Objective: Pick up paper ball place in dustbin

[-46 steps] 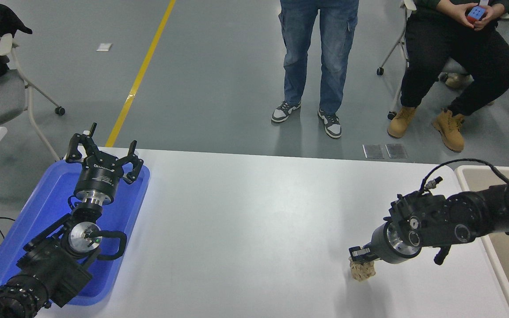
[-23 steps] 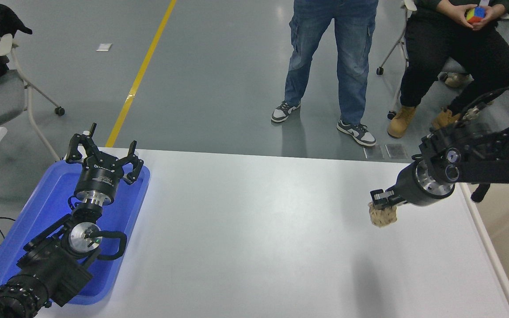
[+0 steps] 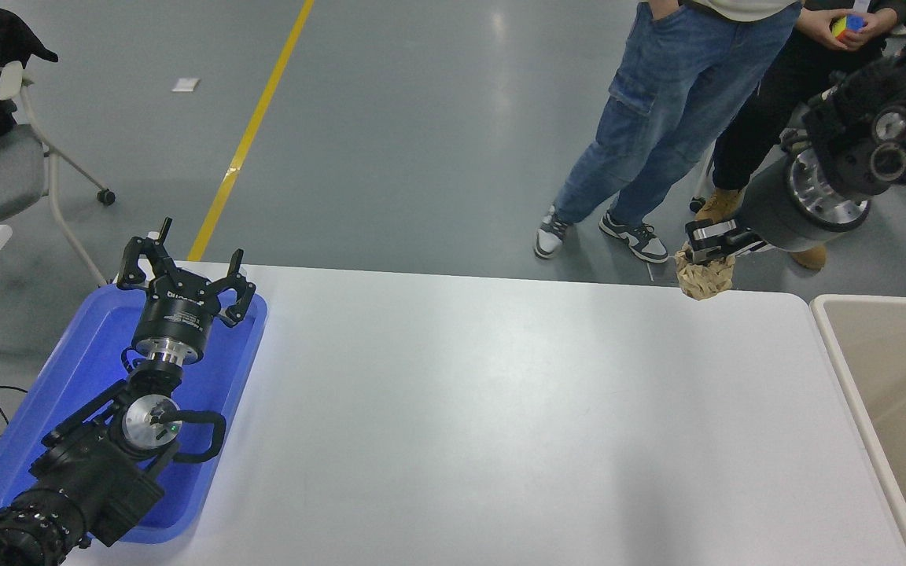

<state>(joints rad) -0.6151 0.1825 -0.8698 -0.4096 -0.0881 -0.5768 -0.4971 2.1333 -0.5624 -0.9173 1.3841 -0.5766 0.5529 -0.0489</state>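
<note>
Right pincer [image 3: 706, 250] clamps wrinkly tan paper ball [image 3: 705, 278]; left pincer [image 3: 183, 279] spread wide.

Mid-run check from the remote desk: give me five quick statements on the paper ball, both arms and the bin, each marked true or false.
1. The right end effector grips the paper ball. True.
2. The ball lies on the table. False: it hangs in the air near the far edge.
3. The ball is inside the dustbin. False: it is left of the bin.
4. The left end effector is open over the blue tray. True.
5. The left end effector holds paper. False: it is empty.
</note>
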